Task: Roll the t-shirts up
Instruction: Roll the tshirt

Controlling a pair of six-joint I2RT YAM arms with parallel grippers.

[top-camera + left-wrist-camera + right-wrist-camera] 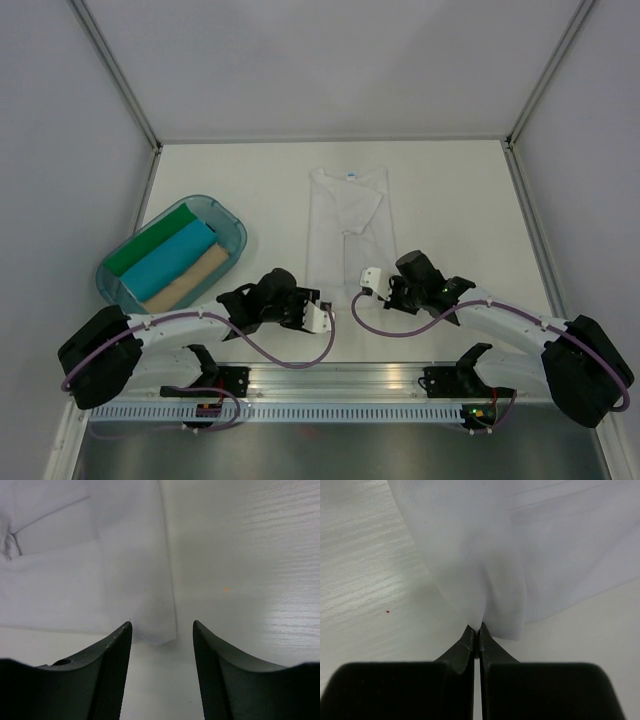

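The white t-shirt (345,225) lies folded into a long strip at the table's middle, with its blue neck label (352,174) at the far end. My right gripper (372,280) is at the shirt's near right corner. In the right wrist view it (479,629) is shut on a pinched fold of the white cloth (520,545), which is lifted. My left gripper (320,318) is open and empty just short of the near left corner. In the left wrist view it (162,627) frames that corner of the shirt (75,580). Green (150,245), light blue (175,262) and tan (190,280) rolls lie in the tub.
The translucent teal plastic tub (232,228) stands at the left of the table, beside my left arm. White walls with metal posts close in the table at the back and both sides. A metal rail runs along the near edge.
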